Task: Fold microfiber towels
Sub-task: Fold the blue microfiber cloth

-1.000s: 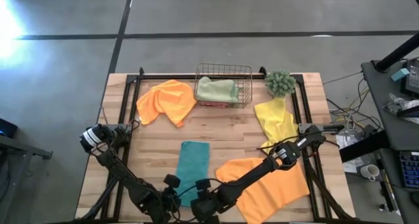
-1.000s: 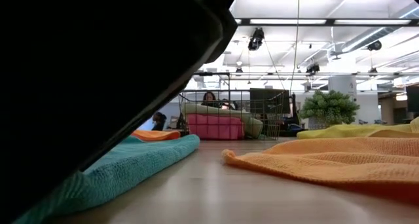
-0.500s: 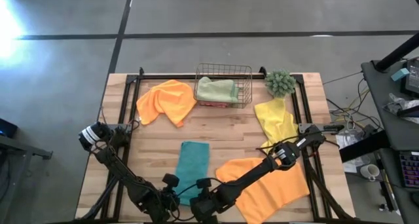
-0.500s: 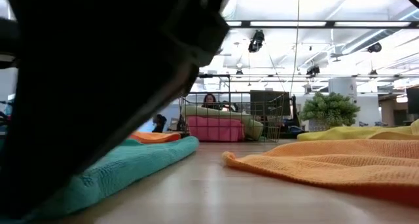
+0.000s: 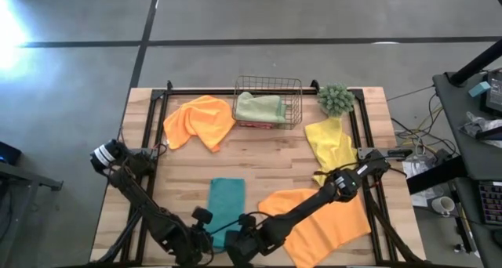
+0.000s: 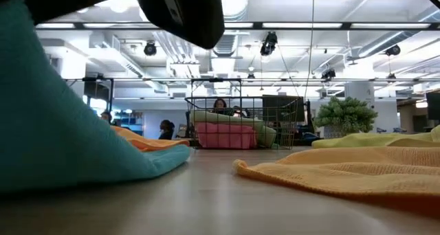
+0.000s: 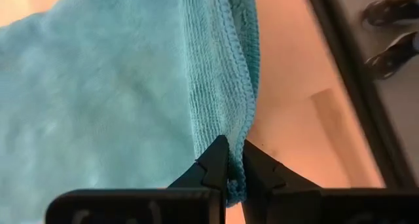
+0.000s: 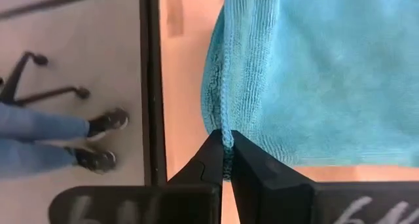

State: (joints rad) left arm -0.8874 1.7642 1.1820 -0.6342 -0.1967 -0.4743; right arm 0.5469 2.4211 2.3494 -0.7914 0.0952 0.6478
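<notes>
Left fingers [image 7: 229, 160]: pinching the near edge of the teal towel [image 5: 225, 207], at one near corner.
Right fingers [image 8: 224, 153]: pinching the same near edge, at the other near corner. A moment ago they were spread; now they are pressed tight on the cloth.
What changed: the teal towel looks shorter from above than it did a second ago, and in the low view its near end is now up off the worktop [image 5: 267, 158]. Both arms have lifted it.
What it means: I think the fold has begun. The near edge likely goes over to the far edge next.
Teal towel: near the front edge of the worktop, well in front of the basket [image 5: 269, 102].
Orange towel [image 5: 329, 225]: flat, just beside the teal towel.
Yellow towel [image 5: 331, 145]: in front of the basket, off to one side.
Other orange towel [image 5: 199, 121]: just beside the basket.
Green towel [image 5: 260, 106]: inside the basket.
Pink towel [image 6: 225, 135]: in the basket too, under the green one.
</notes>
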